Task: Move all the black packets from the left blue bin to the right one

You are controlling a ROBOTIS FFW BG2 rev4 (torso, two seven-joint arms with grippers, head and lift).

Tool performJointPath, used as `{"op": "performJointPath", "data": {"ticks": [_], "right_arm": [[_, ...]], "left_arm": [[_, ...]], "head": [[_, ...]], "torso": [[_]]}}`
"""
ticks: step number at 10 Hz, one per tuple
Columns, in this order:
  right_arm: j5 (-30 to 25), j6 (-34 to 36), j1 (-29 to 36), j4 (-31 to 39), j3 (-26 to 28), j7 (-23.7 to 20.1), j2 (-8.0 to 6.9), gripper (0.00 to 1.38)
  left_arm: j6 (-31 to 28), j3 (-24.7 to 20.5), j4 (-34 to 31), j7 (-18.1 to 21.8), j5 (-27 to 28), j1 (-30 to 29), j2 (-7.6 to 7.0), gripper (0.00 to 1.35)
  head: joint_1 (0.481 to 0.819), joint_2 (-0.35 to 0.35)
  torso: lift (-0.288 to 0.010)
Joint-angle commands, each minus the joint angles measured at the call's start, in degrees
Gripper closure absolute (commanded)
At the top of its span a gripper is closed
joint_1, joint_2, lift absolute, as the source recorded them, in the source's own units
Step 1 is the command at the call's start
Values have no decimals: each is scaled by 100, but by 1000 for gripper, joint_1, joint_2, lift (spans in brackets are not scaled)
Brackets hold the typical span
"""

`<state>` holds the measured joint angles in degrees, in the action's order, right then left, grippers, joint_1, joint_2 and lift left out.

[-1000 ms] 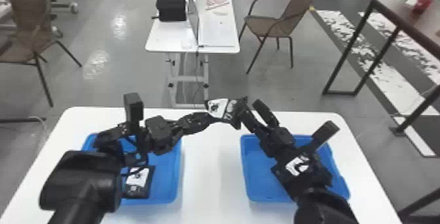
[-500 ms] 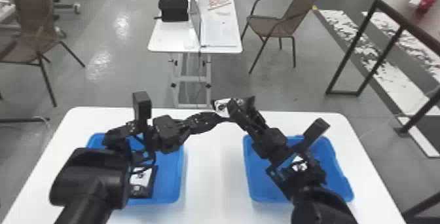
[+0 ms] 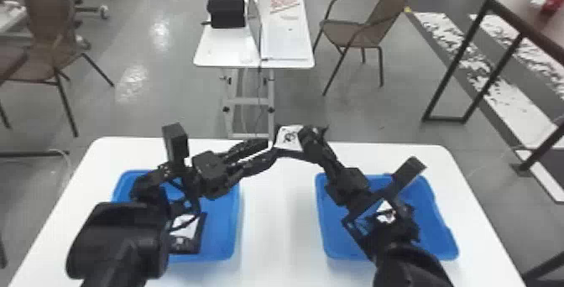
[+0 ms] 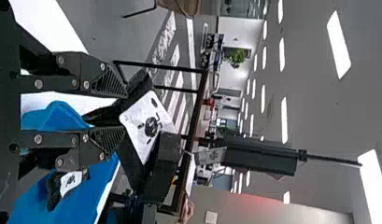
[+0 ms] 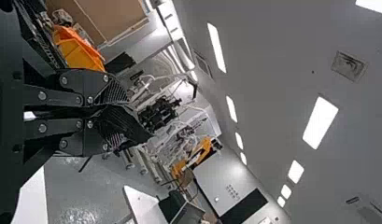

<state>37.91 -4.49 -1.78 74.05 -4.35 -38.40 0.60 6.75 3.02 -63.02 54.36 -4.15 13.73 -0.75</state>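
A black packet with a white label [image 3: 288,137] is up above the table between the two bins. My right gripper [image 3: 309,139] is shut on its right side; in the right wrist view, the right gripper [image 5: 117,106] has dark packet material [image 5: 128,123] between its fingers. My left gripper [image 3: 270,151] stands open at the other side. In the left wrist view, a dark edge of the packet [image 4: 149,125] reaches between the left gripper's [image 4: 115,112] parted fingers. Another packet [image 3: 186,233] lies in the left blue bin [image 3: 228,231]. The right blue bin [image 3: 335,240] holds a labelled packet [image 3: 386,214], partly hidden by the right arm.
Both bins stand on a white table [image 3: 279,231], with a strip of table between them. Each arm reaches over its own bin. Beyond the table are a second white table [image 3: 285,34], chairs [image 3: 365,30] and a dark metal frame [image 3: 455,59].
The right gripper's fingers, spread around the packet a second ago, have come together on it. The left fingers have parted and released it. The packet has stayed at about the same height.
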Motion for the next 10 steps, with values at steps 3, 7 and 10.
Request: {"op": "performJointPath", "data": {"ticks": [3,7,10], "right_arm": [[-284,-51,-147,-866,1033,8,212,1277],[-354,212,-569,-2387,1182,140,836,1190],[-1040,195,-402,-1982,1534,764,784,33]], "left_arm": [[-253,-513,-580,-286,-305,-688,-127,105],[-499,-1032,-1925,-1138,-701,-1672,-57,-1],[-666,-1436,-2223,-1200,-455,-1909,84,96]], "head": [[695,-78],[695,-120],[695,-120]], "torso": [[0],[0],[0]]}}
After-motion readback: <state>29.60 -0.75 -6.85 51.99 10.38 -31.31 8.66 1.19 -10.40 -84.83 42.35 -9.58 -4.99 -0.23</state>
